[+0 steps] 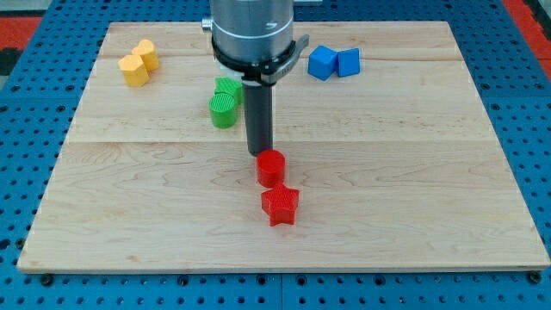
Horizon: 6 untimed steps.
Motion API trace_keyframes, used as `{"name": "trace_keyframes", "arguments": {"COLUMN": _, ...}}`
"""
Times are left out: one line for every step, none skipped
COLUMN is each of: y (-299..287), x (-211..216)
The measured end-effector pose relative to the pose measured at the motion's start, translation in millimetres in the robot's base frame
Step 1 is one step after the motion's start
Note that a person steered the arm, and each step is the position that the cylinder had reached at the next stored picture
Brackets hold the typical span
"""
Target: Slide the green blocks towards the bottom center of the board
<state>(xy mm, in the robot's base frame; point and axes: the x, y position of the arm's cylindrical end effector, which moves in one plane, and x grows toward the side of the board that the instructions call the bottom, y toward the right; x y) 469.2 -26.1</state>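
Two green blocks sit together left of the board's middle: a green round block (222, 111) in front and a second green block (229, 88) just behind it, touching. My tip (260, 152) rests on the board to the right of the green blocks and slightly below them, a short gap away. It stands just above a red round block (270, 167), close to it or touching. A red star-shaped block (280, 206) lies below that.
Two yellow blocks (138, 63) sit touching at the upper left. Two blue blocks (334, 62) sit touching at the upper right. The wooden board (413, 172) lies on a blue pegboard surface. The arm's grey body (251, 30) hangs over the top centre.
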Motion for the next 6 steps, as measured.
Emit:
{"name": "trace_keyframes", "arguments": {"y": -7.3, "x": -12.2}}
{"name": "trace_keyframes", "arguments": {"y": 14.5, "x": -89.7}}
{"name": "trace_keyframes", "arguments": {"y": -8.9, "x": -148.4}}
{"name": "trace_keyframes", "arguments": {"y": -59.1, "x": -134.7}}
{"name": "trace_keyframes", "arguments": {"y": -59.0, "x": -92.9}}
{"name": "trace_keyframes", "arguments": {"y": -50.8, "x": -64.8}}
